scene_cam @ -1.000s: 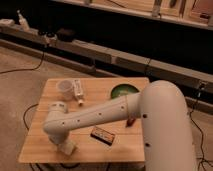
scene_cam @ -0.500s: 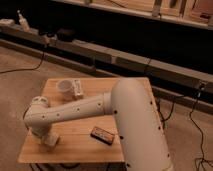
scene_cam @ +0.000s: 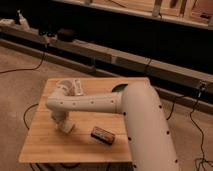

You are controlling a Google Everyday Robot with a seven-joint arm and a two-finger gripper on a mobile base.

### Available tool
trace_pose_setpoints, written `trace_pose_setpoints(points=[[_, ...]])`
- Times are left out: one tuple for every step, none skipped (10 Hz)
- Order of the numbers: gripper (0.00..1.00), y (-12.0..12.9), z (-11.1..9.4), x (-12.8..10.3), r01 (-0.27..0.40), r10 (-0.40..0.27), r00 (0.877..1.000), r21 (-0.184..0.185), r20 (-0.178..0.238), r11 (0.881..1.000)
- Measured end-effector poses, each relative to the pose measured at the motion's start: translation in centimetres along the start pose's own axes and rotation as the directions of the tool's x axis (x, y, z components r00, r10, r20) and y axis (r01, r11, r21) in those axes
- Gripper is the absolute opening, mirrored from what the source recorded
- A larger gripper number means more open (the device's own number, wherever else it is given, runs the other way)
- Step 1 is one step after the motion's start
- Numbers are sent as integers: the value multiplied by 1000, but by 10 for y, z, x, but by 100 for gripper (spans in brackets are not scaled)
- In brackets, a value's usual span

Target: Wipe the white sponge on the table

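My white arm point(scene_cam: 100, 102) reaches from the lower right across the wooden table point(scene_cam: 45, 145) to its left half and bends down there. The gripper point(scene_cam: 65, 126) points down at the tabletop, left of the table's middle. A pale block at its tip, apparently the white sponge point(scene_cam: 69, 129), lies on the wood right under the gripper. The gripper hides most of it, and I cannot tell whether it is gripped.
A dark rectangular box point(scene_cam: 102, 135) lies on the table just right of the gripper. A white cup point(scene_cam: 68, 86) stands at the back left. A green bowl point(scene_cam: 118, 88) at the back is mostly hidden by my arm. Cables run over the floor around the table.
The gripper has moved from the table's front left corner to the right and a little back. The arm has swung with it.
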Motion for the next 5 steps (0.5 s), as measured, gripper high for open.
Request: trace_pose_setpoints(points=[[31, 8, -3, -25, -37, 37, 999, -9, 26, 999], [31, 6, -4, -40, -47, 47, 998, -7, 42, 999], [31, -3, -4, -58, -54, 54, 997, 5, 60, 999], [31, -17, -4, -74, -53, 51, 996, 21, 76, 998], [31, -26, -4, -80, -49, 47, 995, 28, 85, 998]])
